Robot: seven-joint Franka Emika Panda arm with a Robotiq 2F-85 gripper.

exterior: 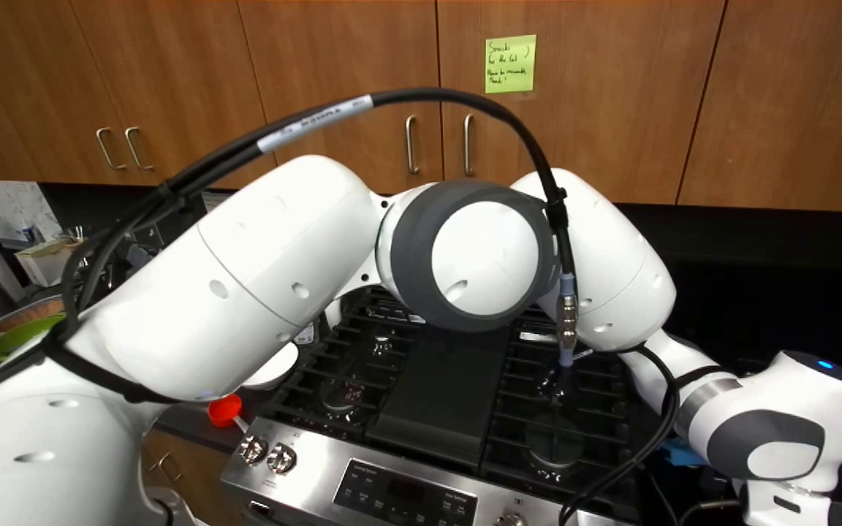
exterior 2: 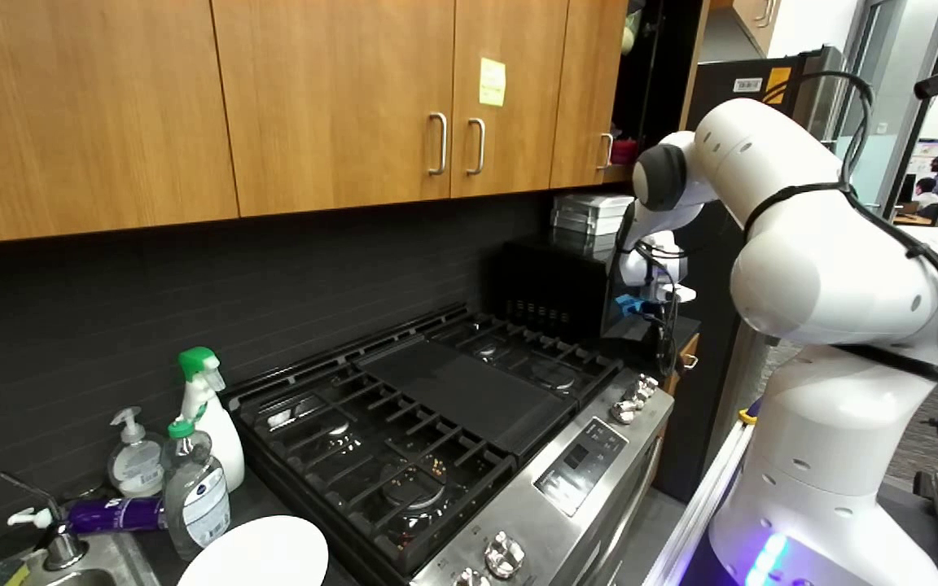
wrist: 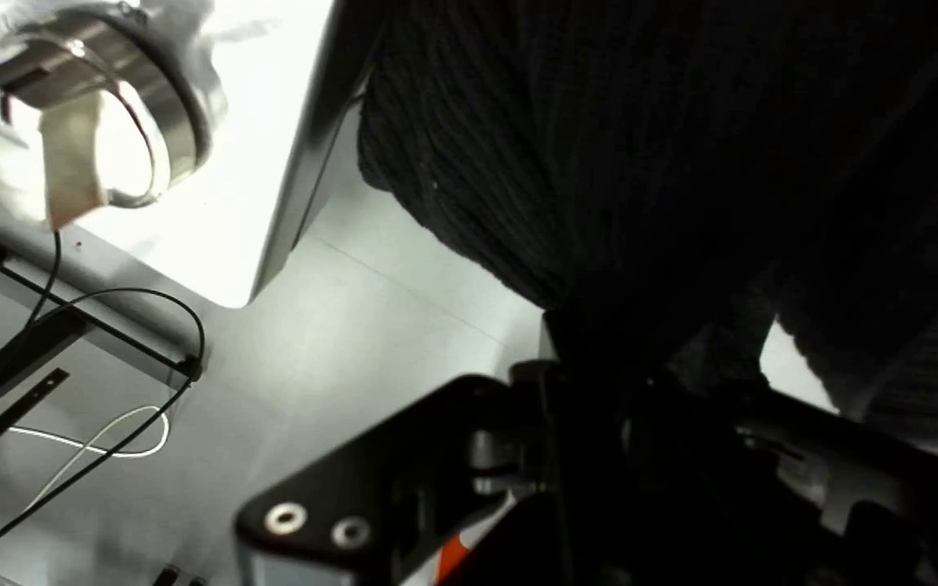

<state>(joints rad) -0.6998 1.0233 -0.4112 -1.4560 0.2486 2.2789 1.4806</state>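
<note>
Although dark ribbed cloth [wrist: 567, 155] reaches right to the jaws in the wrist view, deep shadow means I cannot tell whether they pinch it or stand apart. Farther out, both exterior views show the stove [exterior 2: 453, 391] below wooden cabinets [exterior 2: 339, 106], with a yellow note [exterior: 510, 64] stuck to them.

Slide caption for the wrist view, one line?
Dark ribbed fabric bunched at the shadowed gripper, white surface at upper left.

White plate [exterior 2: 261, 555] beside black stove [exterior 2: 465, 392]
</note>
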